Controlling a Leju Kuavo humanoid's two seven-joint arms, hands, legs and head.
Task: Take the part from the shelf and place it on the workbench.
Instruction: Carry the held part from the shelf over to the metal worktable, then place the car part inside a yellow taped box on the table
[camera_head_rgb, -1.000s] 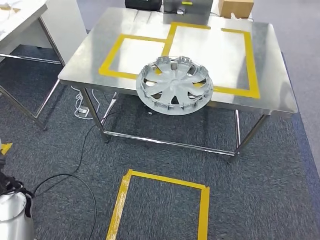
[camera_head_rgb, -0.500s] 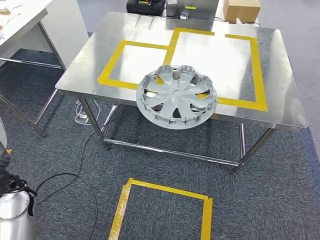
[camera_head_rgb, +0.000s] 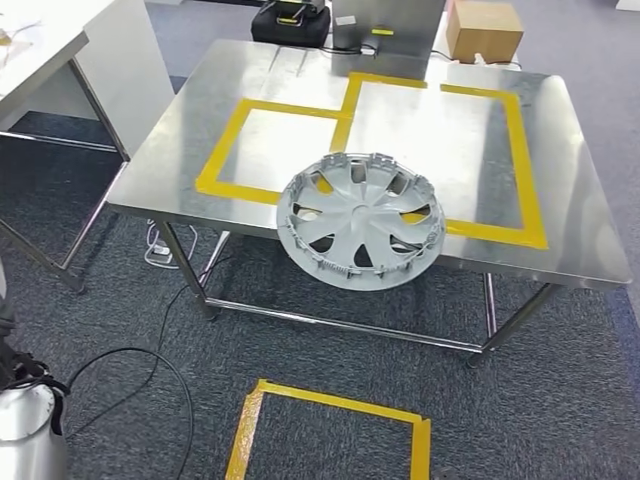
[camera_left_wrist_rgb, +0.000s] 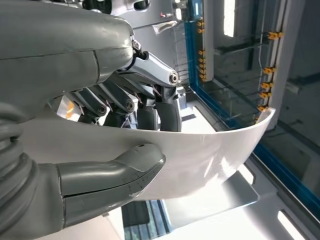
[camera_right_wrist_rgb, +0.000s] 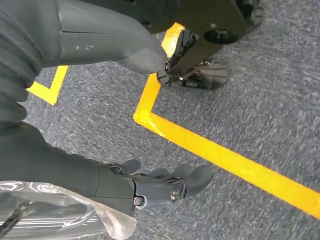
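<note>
Currently a silver hubcap (camera_head_rgb: 361, 220) is seen in the head view over the near edge of the steel workbench (camera_head_rgb: 226, 95), overhanging the front lip and tilted slightly; whether it is fully resting on the top cannot be told. In the left wrist view a pale curved rim (camera_left_wrist_rgb: 211, 155) is clamped by the left hand (camera_left_wrist_rgb: 124, 135): thumb under, darker fingers (camera_left_wrist_rgb: 166, 107) over the top face. This is judged to be the part, not the hubcap, held at its edge.

Handling of the hubcap, as a judgement: thin moulded plastic, light, fairly stiff across the face but springy at the rim. Small clips around the edge look fragile and should be kept out of the pinch. The painted face is likely slippery, so a rim grip between spokes is preferred, with support kept beneath.

The right hand (camera_right_wrist_rgb: 166, 187) hangs low over grey carpet (camera_right_wrist_rgb: 264, 100) beside yellow floor tape (camera_right_wrist_rgb: 226, 160); its fingers are loosely extended, nothing held.

Yellow tape rectangles (camera_head_rgb: 483, 150) mark the workbench top. A cardboard box (camera_head_rgb: 483, 28) sits at the far edge.
</note>
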